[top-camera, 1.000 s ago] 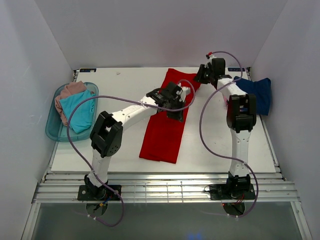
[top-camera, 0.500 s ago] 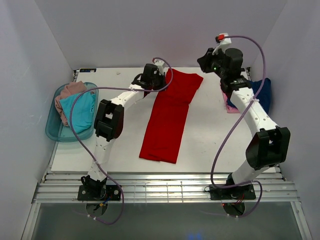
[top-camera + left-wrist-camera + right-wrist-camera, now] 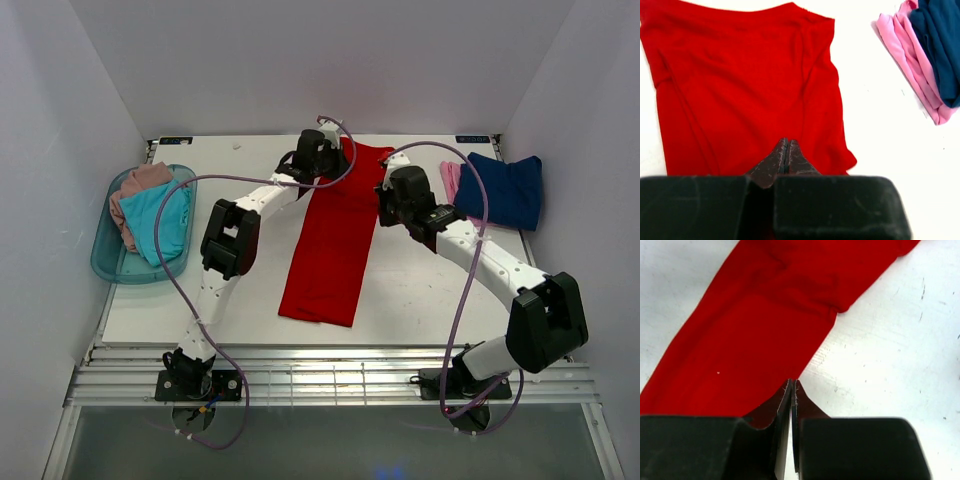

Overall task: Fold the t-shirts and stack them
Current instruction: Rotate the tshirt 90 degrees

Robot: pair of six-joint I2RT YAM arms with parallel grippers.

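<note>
Right fingers (image 3: 781, 405) swung onto the red t-shirt (image 3: 335, 240)'s right edge and clenched shut. Left fingers (image 3: 777, 160) sat clenched at its far end. Cloth grip unconfirmed. Crosswise fold looked next.

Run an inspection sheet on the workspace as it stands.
Surface: white table, with a few dark specks.
Job's things: red t-shirt lies folded into a long strip mid-table. The navy t-shirt and light pink t-shirt lie folded and overlapping at the far right. The turquoise t-shirt and pink-beige t-shirt are bunched in the tub.
Clutter: teal tub at the left edge; nothing else seen.
Grippers: left tool is shut at the strip's far end. The right tool is shut at its right edge. Whether either pinches cloth is unclear.
Cables: a purple cable loops off each arm; the left one hangs across the tub.
Surroundings: white walls, metal rails at the near edge.
</note>
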